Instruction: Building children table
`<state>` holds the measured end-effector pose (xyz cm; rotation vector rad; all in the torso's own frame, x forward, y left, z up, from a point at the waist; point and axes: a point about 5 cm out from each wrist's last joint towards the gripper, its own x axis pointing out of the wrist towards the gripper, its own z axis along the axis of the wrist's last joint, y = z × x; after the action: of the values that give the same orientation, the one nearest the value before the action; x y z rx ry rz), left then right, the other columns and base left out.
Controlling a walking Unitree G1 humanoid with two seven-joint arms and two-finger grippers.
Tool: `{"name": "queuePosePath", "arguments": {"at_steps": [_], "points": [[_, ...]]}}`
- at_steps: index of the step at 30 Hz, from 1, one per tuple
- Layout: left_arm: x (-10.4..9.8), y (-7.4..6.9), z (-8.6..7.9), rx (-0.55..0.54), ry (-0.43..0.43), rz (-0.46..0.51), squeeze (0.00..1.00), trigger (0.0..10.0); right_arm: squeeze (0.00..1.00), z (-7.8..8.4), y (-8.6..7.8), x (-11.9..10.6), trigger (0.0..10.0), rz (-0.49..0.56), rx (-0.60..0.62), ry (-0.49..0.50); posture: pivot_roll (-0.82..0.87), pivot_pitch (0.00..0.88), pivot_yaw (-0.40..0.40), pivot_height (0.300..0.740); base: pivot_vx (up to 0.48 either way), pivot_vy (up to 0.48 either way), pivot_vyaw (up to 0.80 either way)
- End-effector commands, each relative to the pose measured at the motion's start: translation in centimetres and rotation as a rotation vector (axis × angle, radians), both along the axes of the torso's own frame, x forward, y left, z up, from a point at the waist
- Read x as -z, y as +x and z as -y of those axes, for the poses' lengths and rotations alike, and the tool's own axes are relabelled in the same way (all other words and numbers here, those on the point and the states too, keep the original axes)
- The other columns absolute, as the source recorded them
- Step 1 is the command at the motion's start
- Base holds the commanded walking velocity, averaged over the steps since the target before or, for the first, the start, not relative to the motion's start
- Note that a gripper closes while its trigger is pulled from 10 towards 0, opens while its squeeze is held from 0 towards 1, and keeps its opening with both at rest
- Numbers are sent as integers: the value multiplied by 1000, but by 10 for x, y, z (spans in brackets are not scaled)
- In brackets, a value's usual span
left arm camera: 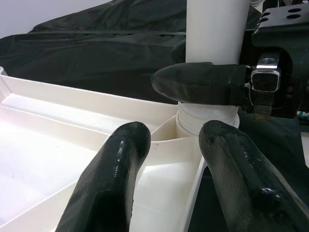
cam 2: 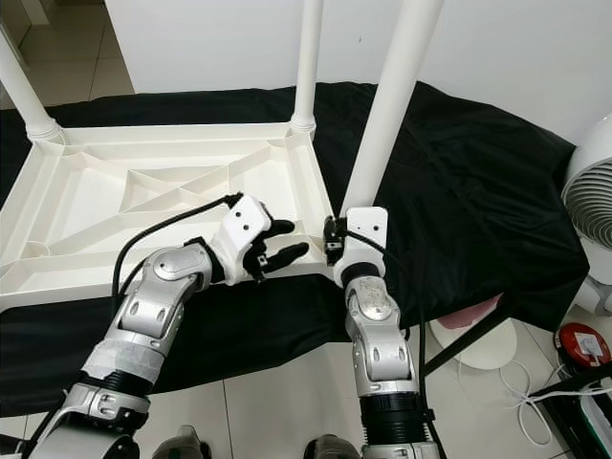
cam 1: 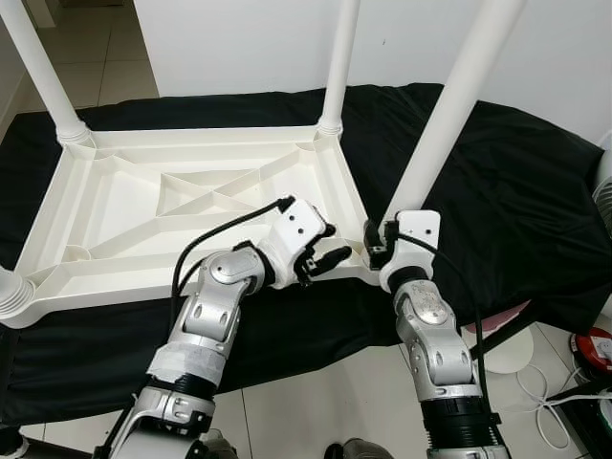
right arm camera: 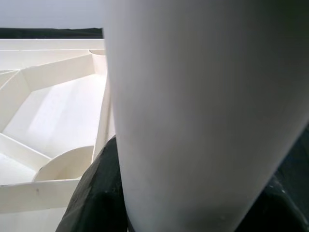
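The white plastic table top (cam 1: 124, 206) lies upside down on a black cloth. Legs stand up from its corners: far left (cam 1: 43, 76), far right (cam 1: 339, 57), near right (cam 1: 459, 105), and a stub at the near left (cam 1: 10, 296). My right gripper (cam 1: 379, 241) is shut on the base of the near right leg, which looms close in the right wrist view (right arm camera: 203, 111). My left gripper (cam 1: 330, 245) is open just left of that corner, above the table's rim. Through the left wrist camera its fingers (left arm camera: 123, 159) point at the leg socket (left arm camera: 203, 123).
The black cloth (cam 1: 507, 191) covers a low platform that ends just before my body. A white fan (cam 2: 588, 220), a red object (cam 2: 583, 344), a pink thing (cam 2: 469, 316) and loose cables (cam 1: 550, 402) sit on the tiled floor at right. A white wall is behind.
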<state>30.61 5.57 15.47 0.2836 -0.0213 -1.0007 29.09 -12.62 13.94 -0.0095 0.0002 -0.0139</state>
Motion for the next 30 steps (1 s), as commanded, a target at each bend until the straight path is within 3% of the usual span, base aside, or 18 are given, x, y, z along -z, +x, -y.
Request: {"name": "queuePosePath", "arguments": {"at_steps": [1,4,5,6,7,8,9,11,16,22,23,24,25,26,30], "points": [[-1,10,-5,-217,-25,40,0,10000,0,7,-4,16,0,-89,59,1,12,0,-33,740,0,0,0],[-1,10,-5,-216,-25,42,0,10000,0,8,-4,14,0,-84,68,-7,8,0,-36,740,0,0,0],[-1,10,-6,-218,-25,43,0,10000,0,8,-4,12,2275,-79,65,-1,6,0,-36,740,0,0,0],[-1,10,-6,-220,-26,44,0,10000,0,8,-4,10,10000,-73,62,-5,6,0,-36,740,0,0,0],[-1,10,-6,-220,-26,44,0,10000,0,8,-4,10,10000,-73,62,-5,6,0,-36,740,0,0,0],[-1,10,-6,-221,-26,44,0,10000,235,7,-5,9,10000,-70,62,-9,5,0,-37,740,0,0,0],[-1,10,-6,-223,-28,42,0,10000,1000,7,-5,6,10000,-49,29,-4,6,0,-38,740,0,0,0],[-1,10,-6,-223,-28,42,0,10000,1000,7,-5,6,10000,-49,29,-4,6,0,-38,740,0,0,0],[-1,10,-6,-226,-31,40,0,10000,1000,10,-1,0,10000,-6,-130,30,10,0,-41,740,0,0,0],[0,10,-7,-231,-31,40,0,10000,1000,20,5,-4,10000,14,-242,-1,20,0,-41,740,0,0,0],[0,10,-7,-232,-30,41,0,10000,1000,20,6,-5,10000,17,-306,-27,30,0,-43,740,0,0,0],[-1,10,-7,-233,-31,42,0,10000,753,20,6,-6,10000,22,-376,-58,30,0,-43,740,0,0,0],[-1,10,-7,-235,-31,44,0,10000,0,19,5,-7,10000,22,-454,-82,32,0,-41,740,0,0,0],[-1,10,-8,-237,-30,44,0,10000,0,18,4,-7,10000,23,-525,-96,34,0,-42,740,0,0,0],[-2,10,-8,-239,-30,46,0,10000,0,16,3,-10,10000,37,-623,-125,35,0,-37,740,0,0,0]]}}
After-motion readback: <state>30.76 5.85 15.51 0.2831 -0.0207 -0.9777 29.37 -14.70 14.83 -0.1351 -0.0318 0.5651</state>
